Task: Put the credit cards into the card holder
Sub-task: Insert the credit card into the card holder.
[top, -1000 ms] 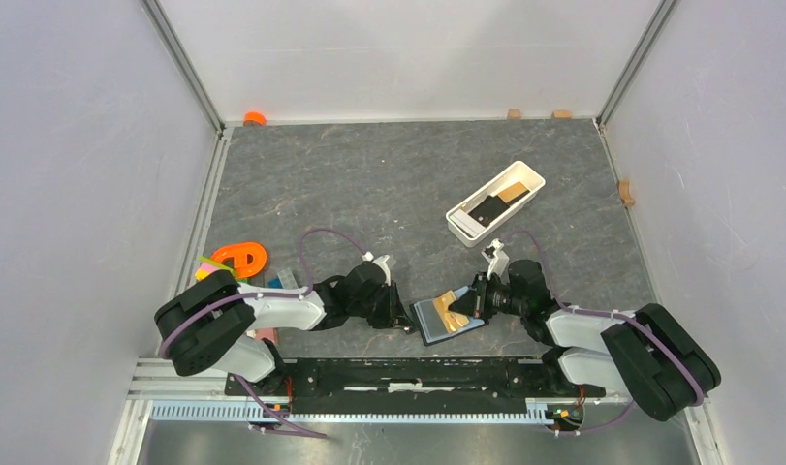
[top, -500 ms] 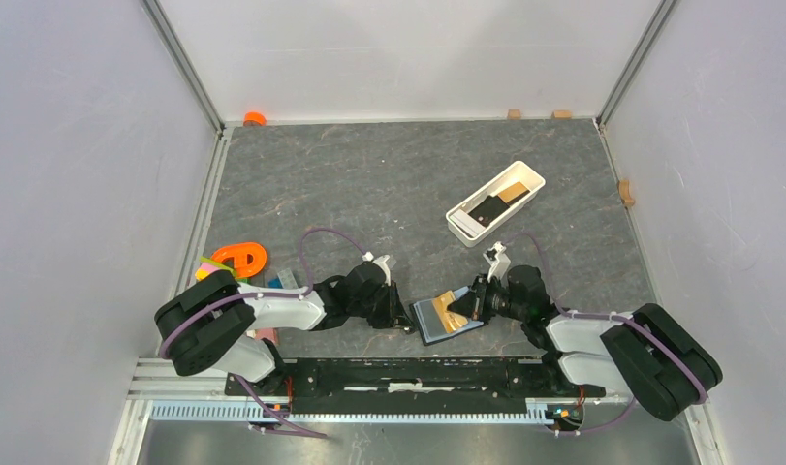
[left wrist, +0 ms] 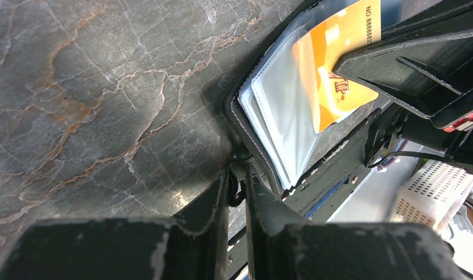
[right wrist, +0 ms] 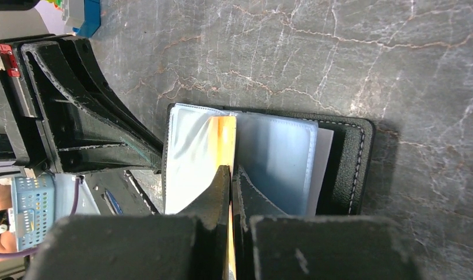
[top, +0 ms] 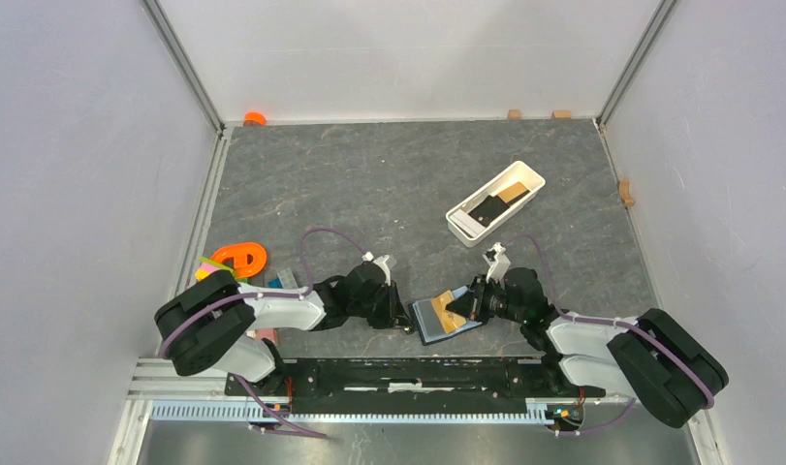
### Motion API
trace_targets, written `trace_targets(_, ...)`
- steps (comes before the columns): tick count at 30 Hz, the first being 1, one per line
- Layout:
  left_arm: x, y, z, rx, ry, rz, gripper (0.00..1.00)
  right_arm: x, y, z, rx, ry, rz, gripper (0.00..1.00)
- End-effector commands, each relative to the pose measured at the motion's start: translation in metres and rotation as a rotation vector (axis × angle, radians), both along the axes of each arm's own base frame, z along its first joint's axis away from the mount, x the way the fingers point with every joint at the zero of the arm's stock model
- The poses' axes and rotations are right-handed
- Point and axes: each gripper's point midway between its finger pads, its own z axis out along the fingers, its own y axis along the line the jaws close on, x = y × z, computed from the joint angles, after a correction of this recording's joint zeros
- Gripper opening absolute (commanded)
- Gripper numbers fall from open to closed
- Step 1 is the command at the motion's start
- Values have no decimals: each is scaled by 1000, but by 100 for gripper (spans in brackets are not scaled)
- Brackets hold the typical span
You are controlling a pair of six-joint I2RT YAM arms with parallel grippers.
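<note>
The black card holder lies open near the front edge, its clear pockets facing up. My left gripper is shut on the holder's snap tab at its left edge. My right gripper is shut on a tan-orange credit card, held on edge with its far end among the pockets. The card shows flat in the left wrist view. A bluish sheet shows in the pockets. A black card and a tan card lie in the white tray.
Orange and other coloured toys lie at the left edge. A blue ridged block is near them. An orange cap sits at the back left. Small wooden blocks stand along the back and right walls. The arms' base rail runs close in front of the holder.
My right gripper has hardly moved and still holds the tan-orange card. The left gripper and the holder have stayed put.
</note>
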Motion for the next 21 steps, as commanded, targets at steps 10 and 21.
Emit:
trace_targets(10,0,-1,-1,-7,6,32,2,-21,-25,-47,-238,67,81,0)
trace_targets(21,-1,0,1,-11,5,36,2,-30,-43,-60,-196,194,-130,0)
